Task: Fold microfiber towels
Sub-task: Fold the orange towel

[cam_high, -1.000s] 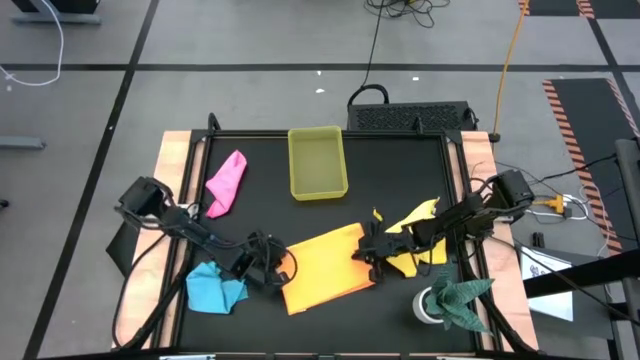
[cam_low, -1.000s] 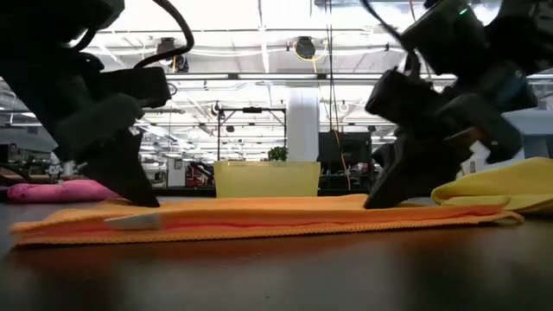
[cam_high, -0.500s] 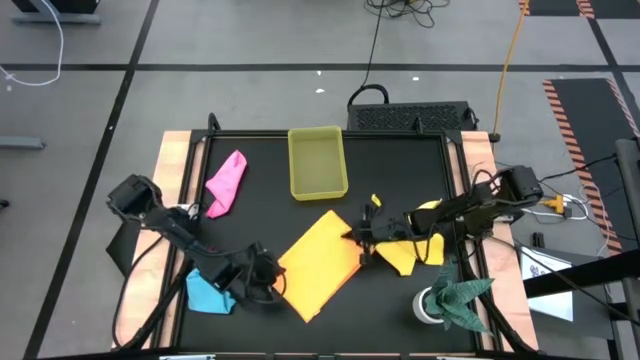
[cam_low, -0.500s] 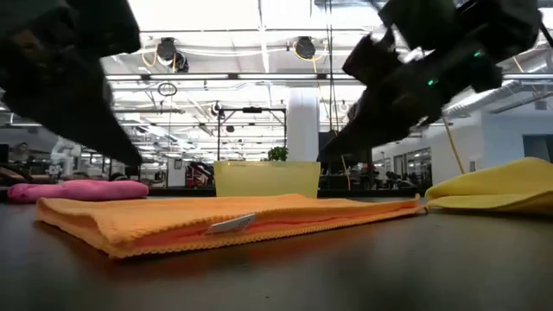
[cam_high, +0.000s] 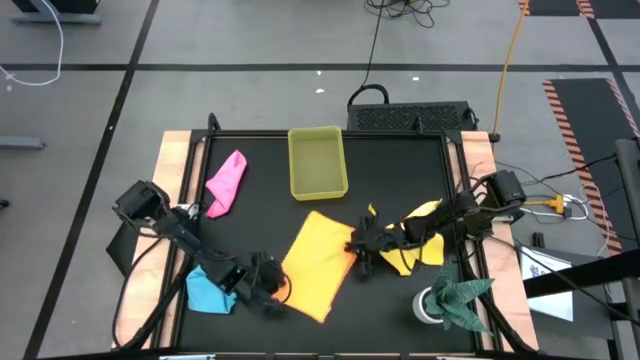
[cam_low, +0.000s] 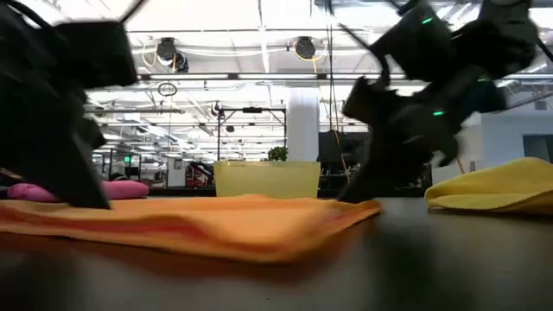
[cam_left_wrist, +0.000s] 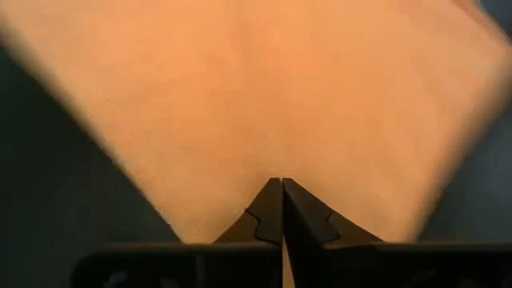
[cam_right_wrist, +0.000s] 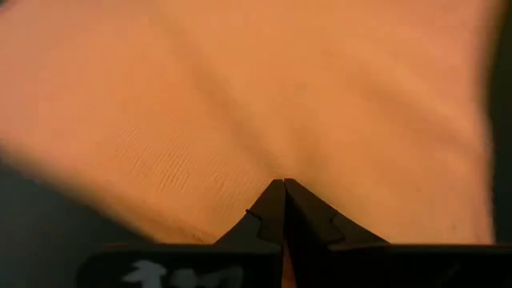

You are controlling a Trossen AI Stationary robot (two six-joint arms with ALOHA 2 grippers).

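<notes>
Left hand [cam_high: 268,290] pinching orange towel [cam_high: 320,262] at near-left edge | right hand [cam_high: 362,248] pinching far-right edge | towel mid-bench [cam_high: 400,185], held at opposite sides, likely for folding | pink [cam_high: 226,182], blue [cam_high: 208,292], yellow [cam_high: 420,240] towels waiting around it

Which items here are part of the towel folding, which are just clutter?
Job: orange towel, shut in both the left gripper and right gripper; yellow towel; pink towel; light blue towel.
Lying about: yellow tray; green potted plant.
</notes>
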